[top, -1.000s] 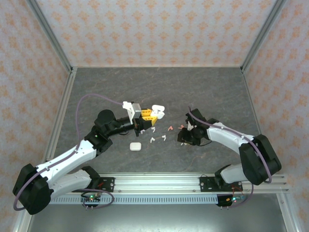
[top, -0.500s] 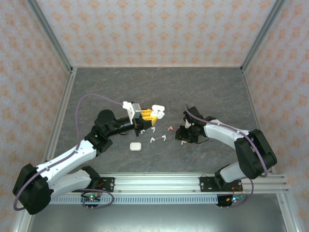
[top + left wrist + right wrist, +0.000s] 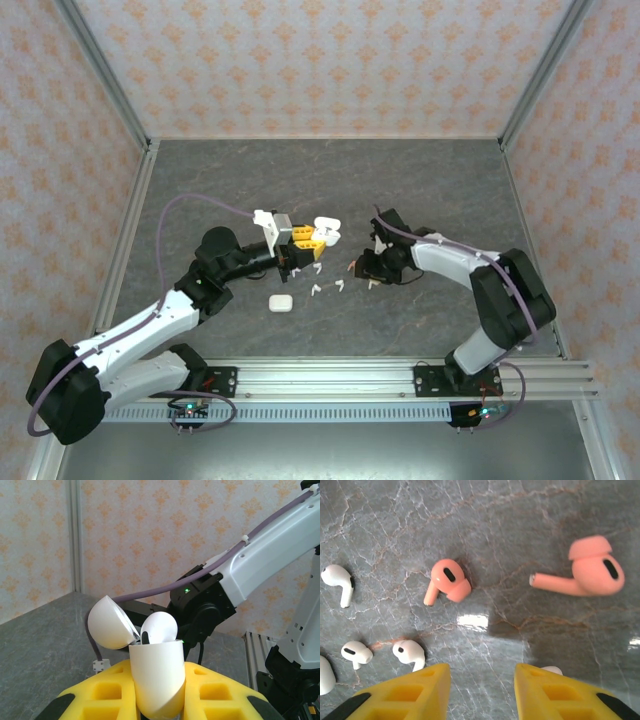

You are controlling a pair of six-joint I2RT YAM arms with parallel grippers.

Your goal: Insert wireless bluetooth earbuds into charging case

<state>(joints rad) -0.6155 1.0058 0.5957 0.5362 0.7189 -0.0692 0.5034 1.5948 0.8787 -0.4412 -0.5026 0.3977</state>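
My left gripper (image 3: 157,700) is shut on an open white charging case (image 3: 157,680), held upright above the table. Its lid (image 3: 111,622) hangs back to the left, and one white earbud (image 3: 159,627) sits in it. From above, that case (image 3: 325,228) is at the left gripper's (image 3: 310,242) tip. My right gripper (image 3: 482,680) is open with bare table between its yellow fingers (image 3: 410,692). Two coral earbuds (image 3: 448,580) (image 3: 590,572) lie just ahead of it. White earbuds (image 3: 410,652) (image 3: 356,652) (image 3: 340,580) lie to its left.
A second, closed white case (image 3: 280,301) lies on the grey stone table (image 3: 330,180) below the left gripper. Loose white earbuds (image 3: 316,290) (image 3: 338,285) lie between the two arms. Patterned walls and metal posts ring the table.
My right gripper has moved left across the table towards the coral earbuds, and its jaws have widened a little. The left arm and the case have stayed still.
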